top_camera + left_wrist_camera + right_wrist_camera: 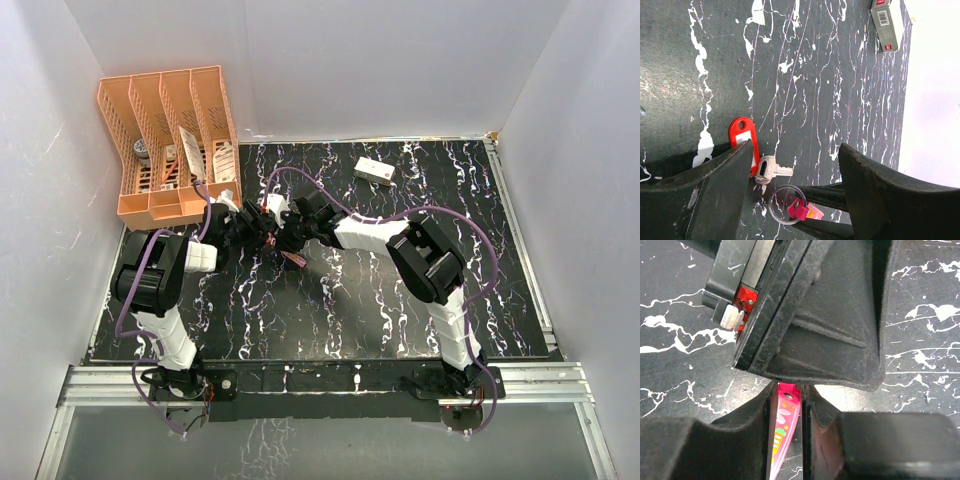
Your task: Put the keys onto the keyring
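Marbled table [815, 75]: one red tag [742, 136], one silver key [771, 170], one keyring [799, 210].

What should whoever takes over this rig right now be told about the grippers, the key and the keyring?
Left gripper: open, jaws either side of the silver key on the marbled table; holds nothing.
Right gripper: shut on the keyring's pink tag, its ring just beside the key.
Red tag lies at the key's head, partly hidden by the left gripper.
Done: keyring gripped, next to the key.
Left: thread the key onto the ring; not on yet.
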### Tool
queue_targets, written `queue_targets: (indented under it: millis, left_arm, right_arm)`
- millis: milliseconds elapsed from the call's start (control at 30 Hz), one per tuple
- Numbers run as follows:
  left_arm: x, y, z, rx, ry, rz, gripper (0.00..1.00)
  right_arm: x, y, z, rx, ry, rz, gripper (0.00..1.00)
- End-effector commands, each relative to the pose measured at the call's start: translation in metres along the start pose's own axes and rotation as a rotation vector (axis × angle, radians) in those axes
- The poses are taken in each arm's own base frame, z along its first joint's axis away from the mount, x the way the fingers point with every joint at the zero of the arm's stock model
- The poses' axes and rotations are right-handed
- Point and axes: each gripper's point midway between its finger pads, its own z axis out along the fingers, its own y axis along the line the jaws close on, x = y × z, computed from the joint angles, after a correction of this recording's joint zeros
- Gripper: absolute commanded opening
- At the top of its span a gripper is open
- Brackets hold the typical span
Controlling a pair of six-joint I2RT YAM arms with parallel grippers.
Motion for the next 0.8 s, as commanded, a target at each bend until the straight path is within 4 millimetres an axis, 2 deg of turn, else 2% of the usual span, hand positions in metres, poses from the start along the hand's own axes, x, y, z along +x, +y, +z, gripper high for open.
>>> queue_targets:
  millis: [0, 767]
  left_arm:
    - [-0.0014, 0.0017, -0.0003, -0.007, 0.009, -0.005, 0.68]
    - [-0.0003, -0.0001, -0.0009, 0.003, 0.012, -0.021, 0.68]
  right_arm:
    - [-0.0338, -0.0102, 0.0032, 0.032, -0.086, -0.050, 0.06]
    - [-0.0325, -0.0128, 0.0062, 0.077, -0.156, -0.006, 0.04]
